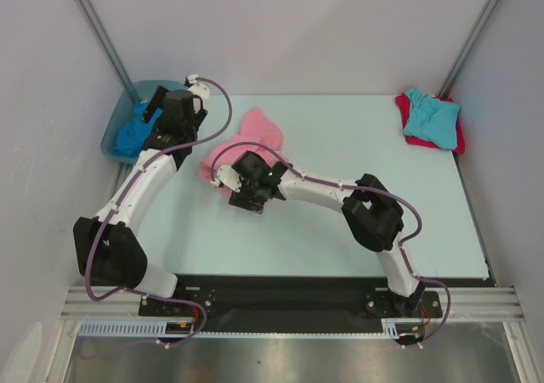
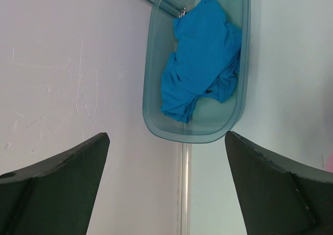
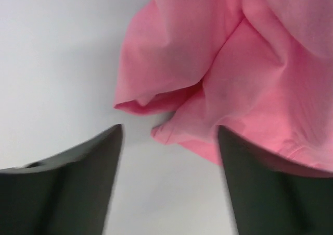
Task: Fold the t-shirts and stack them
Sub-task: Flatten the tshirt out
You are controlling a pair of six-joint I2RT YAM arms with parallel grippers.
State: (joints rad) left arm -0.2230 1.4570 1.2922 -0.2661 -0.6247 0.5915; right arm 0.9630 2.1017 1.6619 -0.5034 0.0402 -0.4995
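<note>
Top external view: turquoise t-shirt (image 1: 432, 117) sits atop red t-shirt (image 1: 402, 106), far right, apparently done. Crumpled pink t-shirt (image 1: 255, 135) lies mid-table, its edge between the parted jaws of the right gripper (image 3: 169, 128). The blue t-shirt (image 2: 200, 63) lies bunched in the far-left tub (image 2: 151, 78) beneath the wide-open left gripper (image 2: 166, 136).

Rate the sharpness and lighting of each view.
Top external: evenly lit and sharp, with only soft shadows. Left wrist: crisp on the blue t-shirt and translucent tub; left gripper fingers dark, featureless. Right wrist: soft overall, with the pink t-shirt folds and right gripper fingers smeared at the edges.
</note>
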